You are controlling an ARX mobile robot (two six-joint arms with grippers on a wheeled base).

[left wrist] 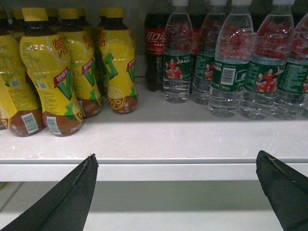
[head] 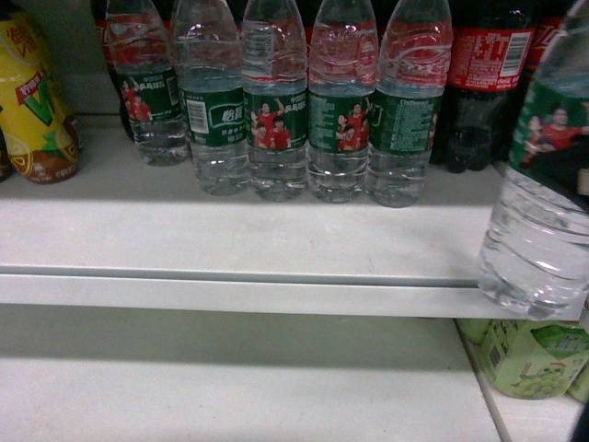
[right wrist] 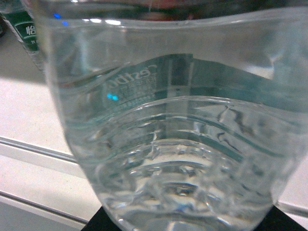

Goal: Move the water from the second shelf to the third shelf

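A clear ribbed water bottle (head: 543, 184) with a green label hangs tilted at the right, its base in front of the upper shelf's front lip (head: 230, 295). This same water bottle (right wrist: 168, 120) fills the right wrist view. My right gripper (right wrist: 187, 225) is shut on it, with only black finger corners (right wrist: 96, 225) showing under its base. Several more water bottles (head: 276, 120) stand in a row at the back of the upper shelf (head: 184, 230). My left gripper (left wrist: 175, 161) is open and empty, level with that shelf's front edge (left wrist: 168, 171). The left gripper is out of sight in the head view.
Yellow tea bottles (left wrist: 62, 72) crowd the shelf's left side. Dark cola bottles (head: 488, 74) with red labels stand behind the water at the right. Light green bottles (head: 534, 354) sit on the lower shelf (head: 230, 387) at the right.
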